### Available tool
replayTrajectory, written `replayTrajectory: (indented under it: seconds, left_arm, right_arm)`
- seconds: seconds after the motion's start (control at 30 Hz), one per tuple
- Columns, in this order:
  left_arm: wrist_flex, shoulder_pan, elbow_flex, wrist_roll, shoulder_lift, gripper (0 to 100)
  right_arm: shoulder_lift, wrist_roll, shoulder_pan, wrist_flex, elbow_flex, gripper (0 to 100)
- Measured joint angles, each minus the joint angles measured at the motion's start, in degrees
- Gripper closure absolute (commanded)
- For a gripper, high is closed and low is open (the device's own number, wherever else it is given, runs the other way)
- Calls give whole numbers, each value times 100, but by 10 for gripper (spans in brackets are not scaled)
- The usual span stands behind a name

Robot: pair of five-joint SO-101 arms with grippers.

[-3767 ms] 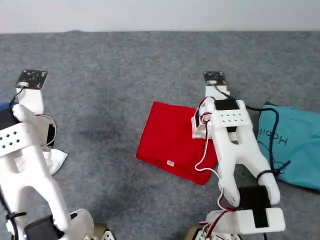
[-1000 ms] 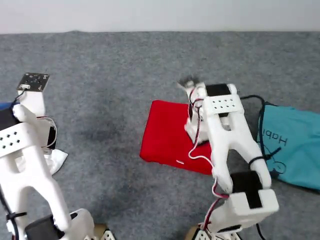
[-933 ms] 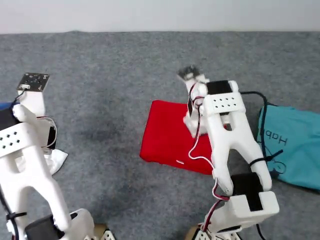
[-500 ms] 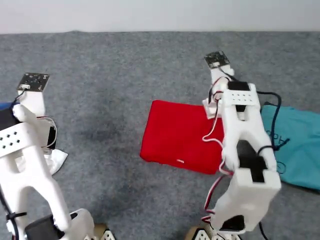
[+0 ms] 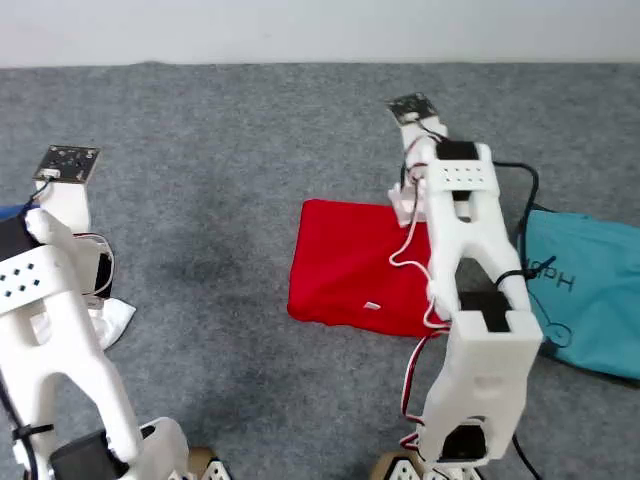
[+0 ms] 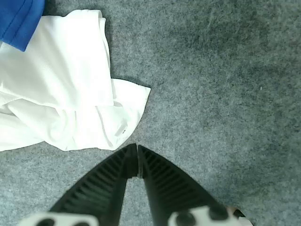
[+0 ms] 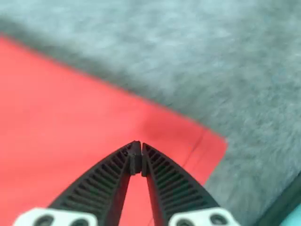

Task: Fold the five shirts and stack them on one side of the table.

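Red folded cloth shirt (image 5: pixel 350 275) lies mid-table on grey felt table (image 5: pixel 220 150), w/ teal shirt (image 5: pixel 590 290) just beside. Right wrist cam: right jaws pressed together above red shirt's far corner. Left wrist cam: left jaws together near crumpled white shirt (image 6: pixel 61 108), blue fabric (image 6: pixel 16 19) touching it.

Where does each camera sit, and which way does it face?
High view: fixed above, looking down on the table; left arm and right arm show.
Left wrist view: on the left arm, facing down at the white shirt; left gripper shut.
Right wrist view: on the right arm, facing down at the red shirt; right gripper shut.
Shared: high view also shows both shirts.
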Motion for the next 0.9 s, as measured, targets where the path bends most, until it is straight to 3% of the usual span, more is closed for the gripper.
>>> replayTrajectory:
  seconds: [0.5, 0.77, 0.9]
  left_arm:
    - [0, 0, 0, 0, 0, 995]
    - [0, 0, 0, 0, 0, 995]
    - [0, 0, 0, 0, 0, 995]
  right_arm:
    - [-651, -457, -756, 2488, -62, 988]
    - [-1776, -993, -782, 2523, -18, 988]
    - [-2514, -1275, -765, 1987, 677, 981]
